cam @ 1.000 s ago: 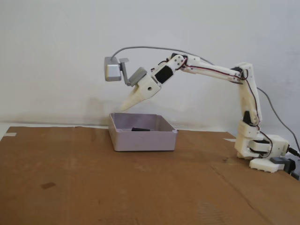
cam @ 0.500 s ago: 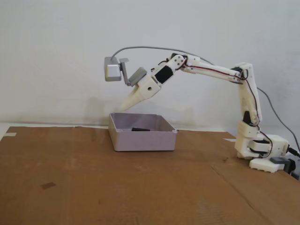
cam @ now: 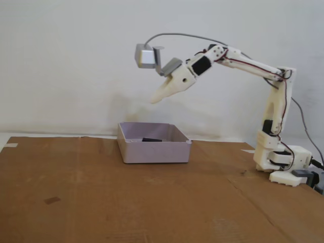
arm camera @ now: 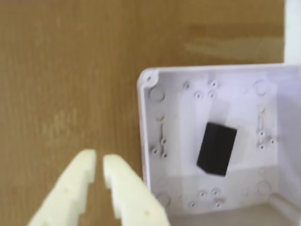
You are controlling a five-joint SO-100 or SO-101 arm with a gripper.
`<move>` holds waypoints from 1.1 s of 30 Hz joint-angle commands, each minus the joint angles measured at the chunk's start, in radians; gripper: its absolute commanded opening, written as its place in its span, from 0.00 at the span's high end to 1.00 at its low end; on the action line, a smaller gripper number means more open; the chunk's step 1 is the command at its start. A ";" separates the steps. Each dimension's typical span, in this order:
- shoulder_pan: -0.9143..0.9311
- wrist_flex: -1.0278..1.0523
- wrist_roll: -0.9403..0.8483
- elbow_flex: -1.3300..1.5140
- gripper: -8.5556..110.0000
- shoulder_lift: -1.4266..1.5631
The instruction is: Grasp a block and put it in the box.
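The black block (arm camera: pixel 216 148) lies flat on the floor of the pale lavender-grey box (arm camera: pixel 146 122), a little right of its middle in the wrist view. In the fixed view the block (cam: pixel 151 139) shows as a dark strip just above the box's front wall (cam: pixel 154 152). My gripper (cam: pixel 154 100) hangs well above the box, pointing down to the left, shut with nothing held. In the wrist view its cream fingertips (arm camera: pixel 87 160) stand close together with a thin gap, and the gripper (arm camera: pixel 99 162) is over bare cardboard left of the box.
The box stands on a brown cardboard sheet (cam: pixel 101 192) in front of a white wall. The arm's base (cam: pixel 283 162) sits at the right edge with cables behind it. A small dark mark (cam: pixel 50 200) is on the cardboard at the left.
The arm has risen and drawn back to the right, lifting the shut gripper from just over the box's rim to well above it. Block and box have not moved.
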 commanded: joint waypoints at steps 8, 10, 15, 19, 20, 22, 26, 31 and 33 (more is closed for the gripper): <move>-0.043 -0.018 0.014 0.225 0.93 0.431; -0.044 -0.018 0.014 0.261 0.93 0.477; -0.063 -0.018 0.014 0.348 0.93 0.578; -0.064 -0.018 0.014 0.423 0.93 0.661; -0.064 -0.018 0.014 0.443 0.93 0.683; -0.064 -0.018 0.014 0.485 0.93 0.732; -0.064 -0.018 0.014 0.588 0.93 0.844; -0.064 -0.018 0.014 0.732 0.93 0.994; -0.063 -0.018 0.014 0.792 0.93 1.054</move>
